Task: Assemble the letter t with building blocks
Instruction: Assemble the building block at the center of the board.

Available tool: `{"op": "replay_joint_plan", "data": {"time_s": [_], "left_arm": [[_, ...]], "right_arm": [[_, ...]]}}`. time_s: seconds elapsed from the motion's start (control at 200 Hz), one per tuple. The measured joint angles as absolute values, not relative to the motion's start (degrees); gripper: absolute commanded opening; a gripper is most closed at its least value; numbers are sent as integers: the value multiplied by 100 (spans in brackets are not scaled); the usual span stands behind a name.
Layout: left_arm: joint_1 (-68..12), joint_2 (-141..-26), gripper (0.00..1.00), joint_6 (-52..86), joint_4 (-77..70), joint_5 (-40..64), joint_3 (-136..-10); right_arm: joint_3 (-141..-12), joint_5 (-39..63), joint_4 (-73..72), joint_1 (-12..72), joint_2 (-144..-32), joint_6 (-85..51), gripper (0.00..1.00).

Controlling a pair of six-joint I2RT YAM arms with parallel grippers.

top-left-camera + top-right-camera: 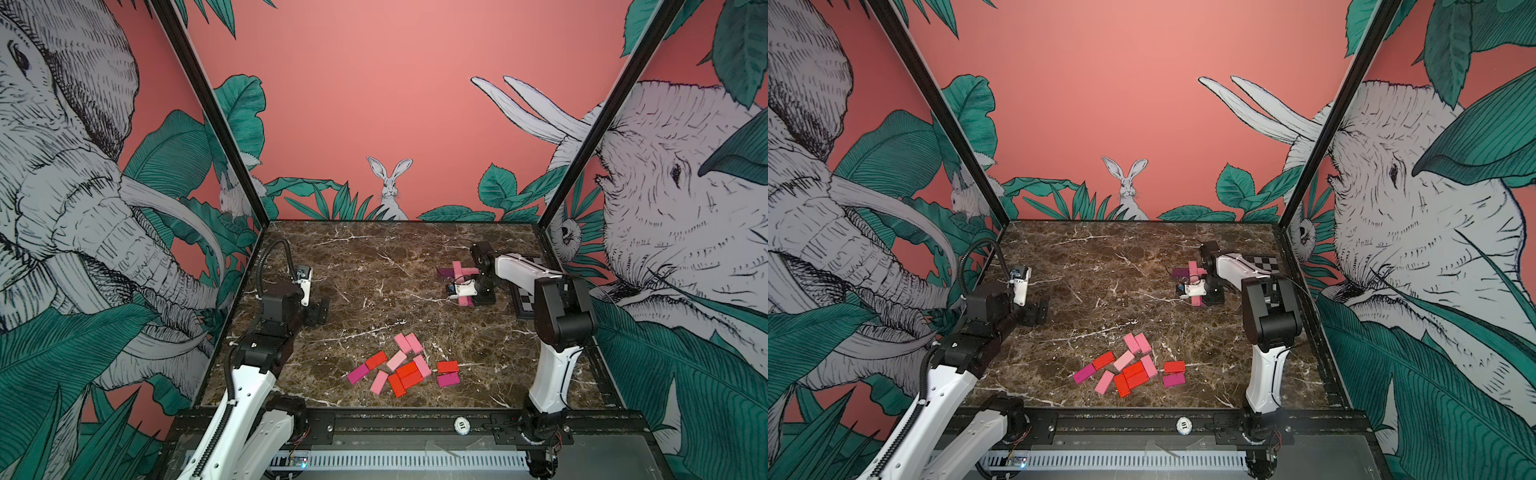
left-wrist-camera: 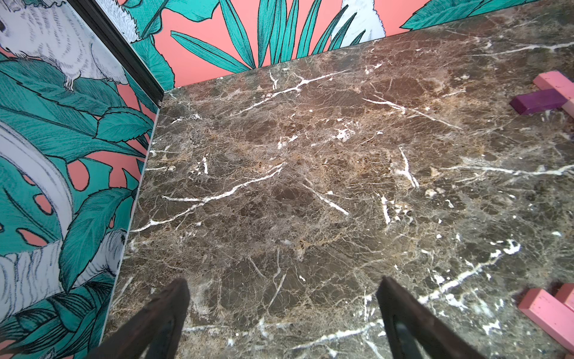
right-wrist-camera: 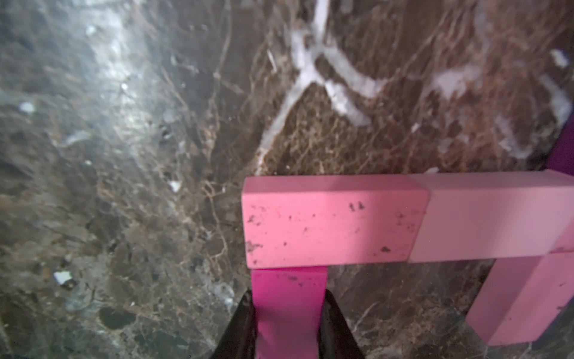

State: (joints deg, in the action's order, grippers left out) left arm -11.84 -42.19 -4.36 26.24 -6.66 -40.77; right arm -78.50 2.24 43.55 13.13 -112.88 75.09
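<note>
Far right on the marble, pink blocks (image 1: 458, 269) and a dark purple block (image 1: 444, 272) lie joined in a cross shape (image 1: 1192, 270). My right gripper (image 1: 468, 297) is shut on a magenta block (image 3: 289, 310) low over the table. In the right wrist view this block's end meets a pink block (image 3: 332, 217), which lies in line with a paler pink one (image 3: 497, 214). Loose red, pink and magenta building blocks (image 1: 407, 365) lie in a heap (image 1: 1133, 368) near the front. My left gripper (image 1: 318, 311) hovers open and empty at the left (image 2: 284, 310).
A black-and-white checkered board (image 1: 524, 306) lies under the right arm by the right wall (image 1: 1260, 262). Walls close the table on three sides. In the left wrist view, the purple block (image 2: 540, 101) and two pink blocks (image 2: 546, 307) show at the picture's edge.
</note>
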Motion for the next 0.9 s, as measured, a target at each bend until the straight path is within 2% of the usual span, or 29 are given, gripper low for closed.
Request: {"op": "replay_joint_plan", "data": {"time_s": [0.45,0.49,0.6,0.9], "left_arm": [[-1184,-4219,97,-436,2624,-666,-4077],[-1184,-4219,97,-436,2624,-663,-4077],[-1184,-4219,97,-436,2624,-650,-4077],[-1184,-4219,97,-436,2624,-648,-4077]], "right_arm": [[-7795,189,4274,1326,-11275,7520,0],[-7795,189,4272,1326,-11275,7518,6],[-7795,189,4272,1326,-11275,7520,11],[-7795,167,4272,1334,-11275,7516,17]]}}
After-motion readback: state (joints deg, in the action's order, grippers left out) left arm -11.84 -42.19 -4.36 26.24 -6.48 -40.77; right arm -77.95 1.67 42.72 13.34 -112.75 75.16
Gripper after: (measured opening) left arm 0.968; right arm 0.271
